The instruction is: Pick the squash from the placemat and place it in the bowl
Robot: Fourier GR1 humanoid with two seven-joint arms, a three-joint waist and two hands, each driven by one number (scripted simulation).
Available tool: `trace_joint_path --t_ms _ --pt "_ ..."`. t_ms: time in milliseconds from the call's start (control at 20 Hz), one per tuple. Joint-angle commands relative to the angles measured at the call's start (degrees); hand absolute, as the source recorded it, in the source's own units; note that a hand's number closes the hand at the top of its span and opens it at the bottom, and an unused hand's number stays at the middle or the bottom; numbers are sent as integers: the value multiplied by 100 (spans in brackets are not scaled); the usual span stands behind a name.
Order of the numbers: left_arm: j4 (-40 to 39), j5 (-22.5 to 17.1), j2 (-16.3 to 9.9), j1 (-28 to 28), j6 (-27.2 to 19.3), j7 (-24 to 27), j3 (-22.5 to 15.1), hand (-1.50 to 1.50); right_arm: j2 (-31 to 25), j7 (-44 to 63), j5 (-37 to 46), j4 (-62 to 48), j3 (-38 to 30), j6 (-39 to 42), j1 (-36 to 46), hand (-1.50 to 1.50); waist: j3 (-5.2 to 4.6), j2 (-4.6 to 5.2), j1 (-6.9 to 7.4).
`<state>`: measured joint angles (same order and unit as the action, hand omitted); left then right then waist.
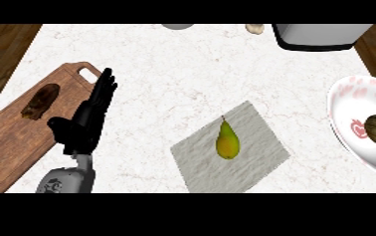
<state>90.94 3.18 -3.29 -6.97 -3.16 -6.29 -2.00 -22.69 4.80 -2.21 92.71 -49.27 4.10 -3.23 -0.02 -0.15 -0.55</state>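
A yellow-green, pear-shaped squash [228, 140] lies on the grey placemat [257, 158] at the lower middle of the counter. The white bowl [345, 118] with a pink pattern sits at the right edge, partly cut off, with a dark brown item [371, 129] inside it. My left hand [86, 115] stands open at the left, fingers straight and pointing up, well to the left of the placemat and over the cutting board's right edge. My right hand does not show.
A wooden cutting board [22, 140] at the left carries a brown lumpy item [40, 102]. At the far edge are a grey appliance [320, 36], a small pale object [254, 28] and a grey round thing [178, 26].
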Motion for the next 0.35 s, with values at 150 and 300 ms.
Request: trace_joint_path --t_ms 150,300 --pt "-587 24 90 -249 -43 357 136 0 408 -811 -396 -5 -259 661 -792 -150 2 14 8" --pt "-216 35 -50 -570 4 -316 163 0 293 -852 -429 -191 -264 658 -639 -150 3 13 21"
